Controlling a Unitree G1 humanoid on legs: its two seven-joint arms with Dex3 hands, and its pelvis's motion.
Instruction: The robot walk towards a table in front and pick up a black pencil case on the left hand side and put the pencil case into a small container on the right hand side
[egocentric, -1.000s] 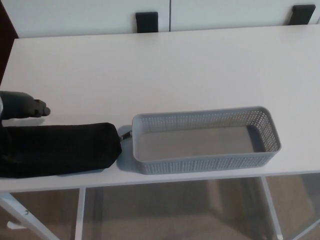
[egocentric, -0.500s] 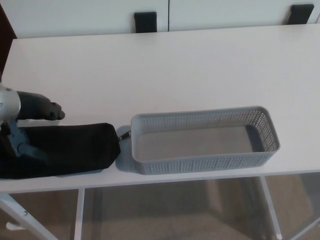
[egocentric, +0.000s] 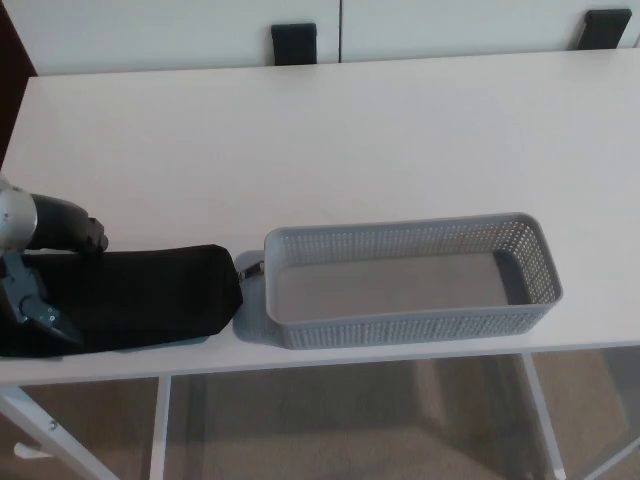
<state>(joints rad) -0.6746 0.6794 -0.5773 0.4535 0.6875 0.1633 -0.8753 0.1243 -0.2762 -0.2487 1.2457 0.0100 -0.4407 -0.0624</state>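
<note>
Just one pencil case (egocentric: 140, 297), one basket (egocentric: 410, 325), one left hand (egocentric: 45, 255).

Head view. My left hand (egocentric: 45, 270) enters at the left edge of the frame, only partly visible: a silver-grey wrist segment at the edge, a dark finger (egocentric: 75, 228) reaching rightward along the far side of the black pencil case (egocentric: 140, 297), and a grey-blue finger lying over the case's left part. I cannot judge whether the fingers grip the case or merely rest on it. My right arm and hand lie outside the frame.
</note>
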